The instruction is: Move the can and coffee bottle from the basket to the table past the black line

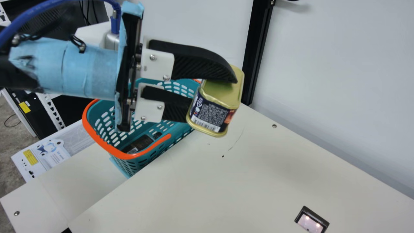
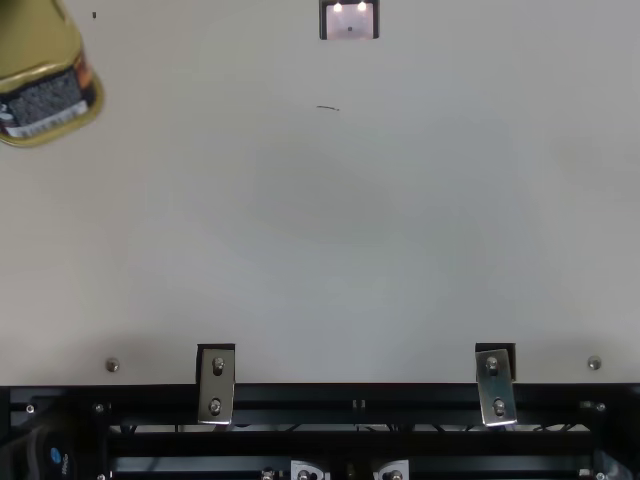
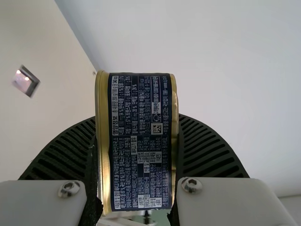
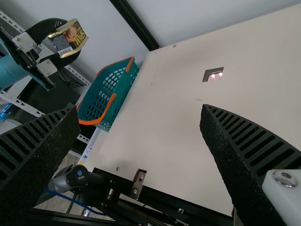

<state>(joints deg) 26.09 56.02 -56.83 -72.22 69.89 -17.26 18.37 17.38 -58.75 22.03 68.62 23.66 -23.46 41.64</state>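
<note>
The left gripper [image 1: 212,100] has the can [image 1: 210,113] tilted and pinched by its gold ends, higher than the basket [image 1: 124,155] and seen to its table side, so a carry to the basket should run back from the table side. The bottle [image 1: 140,144] lies inside the basket. The right gripper [image 4: 138,110], farther from the basket, is open and empty.

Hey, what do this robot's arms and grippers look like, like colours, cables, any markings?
The left arm has a black section and light blue wrapping, with a thick blue cable at its end. The left gripper has white, screwed mounts and black ribbed, curved fingers. The right gripper also has black ribbed fingers and a white mount.
</note>
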